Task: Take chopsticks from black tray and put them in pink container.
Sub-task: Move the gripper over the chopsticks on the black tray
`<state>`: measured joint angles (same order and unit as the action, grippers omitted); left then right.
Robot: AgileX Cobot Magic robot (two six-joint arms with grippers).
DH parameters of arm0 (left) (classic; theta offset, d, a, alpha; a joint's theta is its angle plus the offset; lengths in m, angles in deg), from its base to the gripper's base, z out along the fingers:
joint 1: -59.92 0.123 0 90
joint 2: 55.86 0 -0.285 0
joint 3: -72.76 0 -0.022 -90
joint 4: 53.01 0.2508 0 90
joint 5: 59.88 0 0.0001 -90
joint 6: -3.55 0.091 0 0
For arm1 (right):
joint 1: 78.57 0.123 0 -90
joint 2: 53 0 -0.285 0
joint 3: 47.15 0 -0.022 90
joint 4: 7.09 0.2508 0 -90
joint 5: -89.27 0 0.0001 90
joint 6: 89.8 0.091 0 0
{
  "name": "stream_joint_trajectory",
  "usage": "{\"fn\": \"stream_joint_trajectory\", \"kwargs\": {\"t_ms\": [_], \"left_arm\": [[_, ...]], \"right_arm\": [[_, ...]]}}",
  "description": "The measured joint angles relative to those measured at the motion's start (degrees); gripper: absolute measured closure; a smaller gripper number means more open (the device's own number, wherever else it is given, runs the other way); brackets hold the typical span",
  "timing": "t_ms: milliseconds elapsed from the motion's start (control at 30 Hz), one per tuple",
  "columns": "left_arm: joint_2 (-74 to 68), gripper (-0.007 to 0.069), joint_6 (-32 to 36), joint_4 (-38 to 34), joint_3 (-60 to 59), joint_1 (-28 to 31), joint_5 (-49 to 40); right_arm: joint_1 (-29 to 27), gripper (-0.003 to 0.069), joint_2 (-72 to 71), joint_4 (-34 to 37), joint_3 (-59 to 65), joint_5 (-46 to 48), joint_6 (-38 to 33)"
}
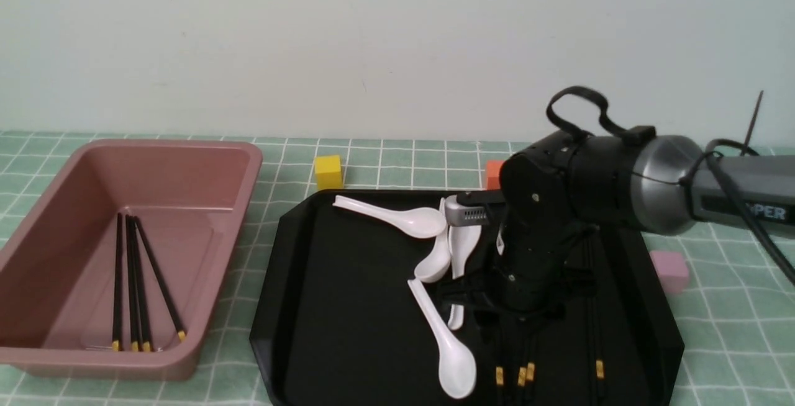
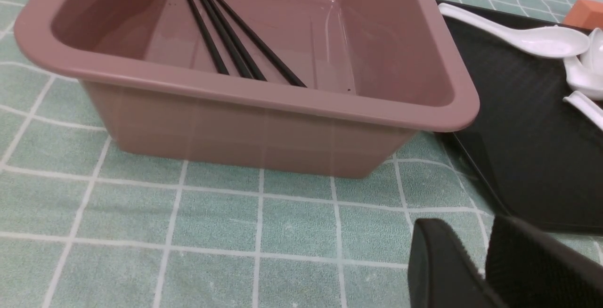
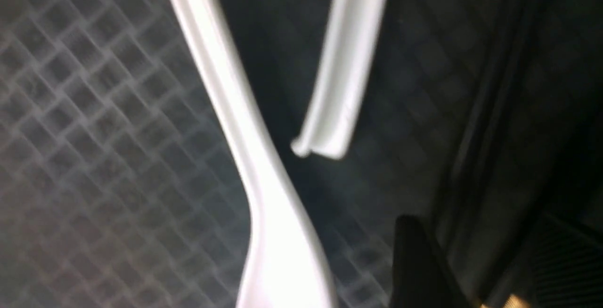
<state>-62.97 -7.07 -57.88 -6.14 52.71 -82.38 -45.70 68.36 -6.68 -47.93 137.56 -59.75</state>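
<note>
A: Compare the views. In the right wrist view, see a raised, woven-brick relief on the floor of the black tray [image 3: 113, 77]; in the front view, only dark, smooth-looking plastic.

B: And the claws? In the left wrist view, left gripper [image 2: 471, 223] with tips apart, above the green, white-gridded tablecloth [image 2: 216, 223]. In the right wrist view, right gripper [image 3: 478, 221] with tips spread wide, low over the right part of the tray, dark sticks blurred between.

A: Note the shapes: white spoons [image 1: 458, 369], glossy, with channelled handles; pink container [image 1: 223, 244], round-cornered, thick-rimmed, left of the tray.

B: Now count. Inside the container, four slim black chopsticks [image 1: 118, 282], yellow-banded ends visible only in the front view. On the tray's right part, four more yellow bands. On the tray, four spoons. Behind the tray, one yellow block [image 1: 328, 172] and one orange block [image 1: 494, 174]; to the right, one pale pink cube [image 1: 670, 270].
</note>
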Motion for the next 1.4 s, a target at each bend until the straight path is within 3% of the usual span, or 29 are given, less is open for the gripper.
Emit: {"fn": "stream_joint_trajectory", "kwargs": {"t_ms": [400,733,1167,1300,1400], "left_arm": [[0.00,0.0439,0.00,0.03,0.00,0.00,0.02],[0.00,0.0427,0.00,0.03,0.00,0.00,0.02],[0.00,0.0411,0.00,0.03,0.00,0.00,0.02],[0.00,0.0406,0.00,0.03,0.00,0.00,0.02],[0.00,0.0407,0.00,0.03,0.00,0.00,0.02]], "right_arm": [[0.00,0.0356,3.44,-0.40,-0.77,-0.95,0.06],[-0.13,0.0536,3.55,-1.07,-1.08,0.27,0.06],[-0.13,0.0536,-8.68,0.37,-0.24,6.63,0.06],[-0.13,0.0536,-15.03,4.24,-1.50,5.51,-0.31],[0.29,0.0536,-16.74,11.48,-4.95,0.55,-4.30]]}}
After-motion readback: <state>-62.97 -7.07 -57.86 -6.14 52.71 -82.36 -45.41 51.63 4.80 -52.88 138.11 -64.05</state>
